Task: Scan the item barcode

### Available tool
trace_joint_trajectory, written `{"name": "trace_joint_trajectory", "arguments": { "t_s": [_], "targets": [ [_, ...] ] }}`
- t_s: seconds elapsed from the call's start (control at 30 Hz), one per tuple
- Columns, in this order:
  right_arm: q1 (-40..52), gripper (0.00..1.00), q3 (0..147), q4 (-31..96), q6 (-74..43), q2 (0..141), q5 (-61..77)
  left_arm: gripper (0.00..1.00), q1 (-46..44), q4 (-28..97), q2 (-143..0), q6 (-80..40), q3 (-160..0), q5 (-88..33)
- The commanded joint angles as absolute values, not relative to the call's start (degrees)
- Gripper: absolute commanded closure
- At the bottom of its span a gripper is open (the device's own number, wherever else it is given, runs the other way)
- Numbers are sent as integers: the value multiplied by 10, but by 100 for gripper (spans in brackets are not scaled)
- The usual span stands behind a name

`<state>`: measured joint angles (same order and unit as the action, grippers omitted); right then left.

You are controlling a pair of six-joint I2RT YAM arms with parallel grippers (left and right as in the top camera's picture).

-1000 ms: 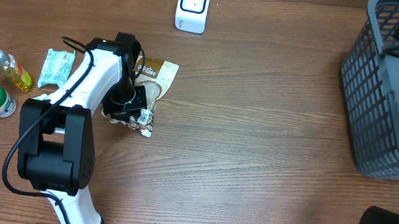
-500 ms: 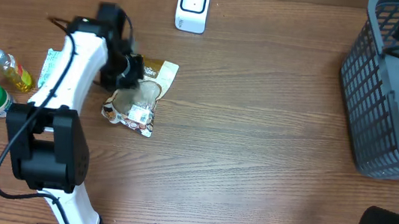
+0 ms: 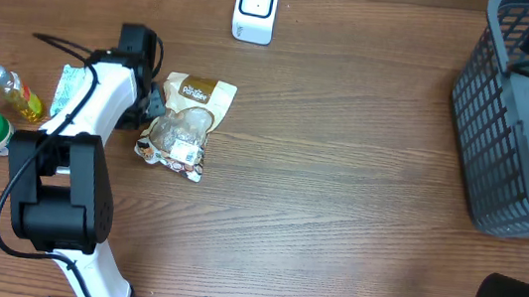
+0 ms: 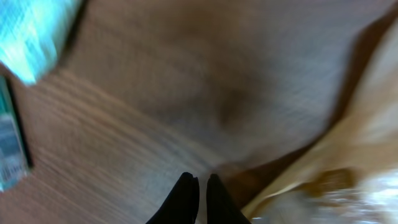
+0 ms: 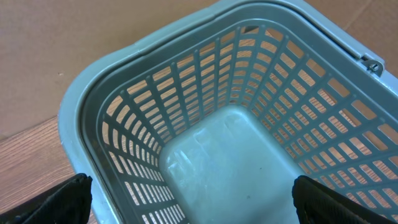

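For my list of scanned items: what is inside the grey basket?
The right wrist view shows only the bare floor of the basket; its nearest part lies outside the frame.

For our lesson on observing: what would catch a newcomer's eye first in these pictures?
A brown snack pouch lies flat on the wooden table, left of centre, with the white left arm bent beside it, its gripper shut at the pouch's left edge. A white scanner stands at the far edge, and a large grey basket fills the right side.
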<state>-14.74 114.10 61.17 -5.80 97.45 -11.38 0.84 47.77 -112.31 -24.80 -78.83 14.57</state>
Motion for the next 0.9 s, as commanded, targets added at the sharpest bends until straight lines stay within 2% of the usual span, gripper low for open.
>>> {"name": "trace_joint_trajectory", "arguments": {
  "t_s": [0.0, 0.43, 0.67, 0.73, 0.8, 0.87],
  "targets": [
    [-148, 0, 1151, 609, -60, 969, -119, 91, 7, 461, -1129, -264, -754, 169],
    [-148, 0, 1151, 609, -60, 969, -120, 91, 6, 519, -1129, -237, -724, 16],
    [-148, 0, 1151, 610, -60, 969, -120, 85, -13, 526, -1129, -206, -706, -45],
    [-148, 0, 1151, 609, -60, 969, -120, 88, -23, 529, -1129, -205, -699, -45],
    [-148, 0, 1151, 609, -60, 969, -120, 95, -32, 546, -1129, -203, -698, -45],
    [-148, 0, 1151, 610, -60, 969, -120, 96, -39, 566, -1127, -195, -702, -46]
  ]
}}
